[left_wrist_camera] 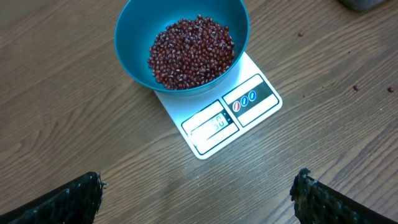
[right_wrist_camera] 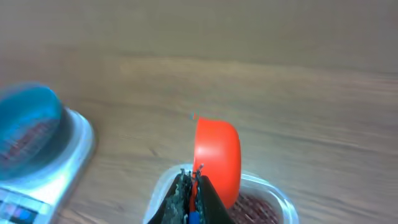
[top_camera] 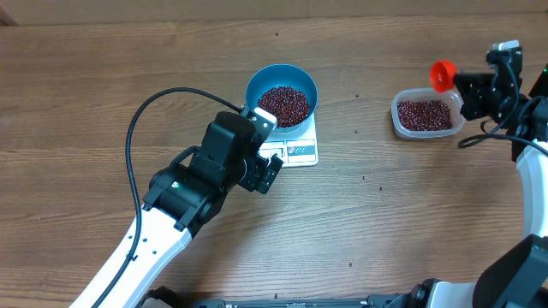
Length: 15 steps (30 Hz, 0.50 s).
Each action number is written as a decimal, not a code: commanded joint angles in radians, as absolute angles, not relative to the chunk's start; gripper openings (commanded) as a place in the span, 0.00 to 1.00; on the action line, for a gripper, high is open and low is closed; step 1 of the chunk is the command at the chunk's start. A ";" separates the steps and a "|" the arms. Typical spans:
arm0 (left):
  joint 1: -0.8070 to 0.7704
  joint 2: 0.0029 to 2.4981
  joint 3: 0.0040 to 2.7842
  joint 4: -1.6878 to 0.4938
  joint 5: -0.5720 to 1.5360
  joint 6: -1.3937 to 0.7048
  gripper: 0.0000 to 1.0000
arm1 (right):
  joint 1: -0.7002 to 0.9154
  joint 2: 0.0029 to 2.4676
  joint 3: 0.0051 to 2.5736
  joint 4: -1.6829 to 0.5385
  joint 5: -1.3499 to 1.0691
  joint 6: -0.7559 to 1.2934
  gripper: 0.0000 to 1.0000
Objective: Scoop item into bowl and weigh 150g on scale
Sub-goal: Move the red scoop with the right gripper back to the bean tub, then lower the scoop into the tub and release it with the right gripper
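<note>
Overhead, the blue bowl (top_camera: 282,94) sits on the far end of the white scale (top_camera: 295,147), and a mound of the dark red beans (top_camera: 284,104) fills its bottom. My left claw (top_camera: 266,150) hangs just beside the near edge of the scale, over the wooden table (top_camera: 103,68). Its jaws are spread as wide as they go and there is nothing between them.

From my left wrist I look down on the same bowl (left_wrist_camera: 182,46). The beans (left_wrist_camera: 191,51) are heaped toward the middle and the scale (left_wrist_camera: 224,115) juts out beneath it toward me. The display window is lit, but the digits are too pale for me to read with any certainty. Only the two dark, ribbed fingertips (left_wrist_camera: 68,202) of the left claw (left_wrist_camera: 199,196) show at the bottom corners, well apart and touching nothing. A few stray beans (left_wrist_camera: 356,88) lie on the wood off to the right.

My right claw (top_camera: 462,85) is far across the table, pinched tight on the handle of a red scoop (top_camera: 442,74). It holds the scoop high above the far rim of a clear tub (top_camera: 425,115), which has more beans in it. In the right wrist view the scoop (right_wrist_camera: 217,158) stands on edge over the tub (right_wrist_camera: 264,193), with the jaws closed under it. The bowl (right_wrist_camera: 28,121) and scale (right_wrist_camera: 59,165) are a blur at the left.
</note>
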State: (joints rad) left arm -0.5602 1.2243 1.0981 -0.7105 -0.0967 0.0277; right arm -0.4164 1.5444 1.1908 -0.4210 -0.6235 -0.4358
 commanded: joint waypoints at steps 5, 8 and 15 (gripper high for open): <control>-0.556 1.216 1.095 -0.707 -0.085 0.015 1.00 | -0.294 1.512 1.206 -0.535 -0.194 -0.663 0.04; -0.556 1.216 1.095 -0.707 -0.085 0.015 1.00 | -0.246 1.512 1.206 -0.533 -0.060 -0.663 0.04; -0.556 1.216 1.095 -0.707 -0.085 0.015 0.99 | -0.239 1.518 1.204 -0.529 -0.050 -0.245 0.04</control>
State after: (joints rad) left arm -0.5602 1.2243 1.0981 -0.7109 -0.0967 0.0277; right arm -0.2230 1.5417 1.1908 -0.5354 -0.0803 -0.5392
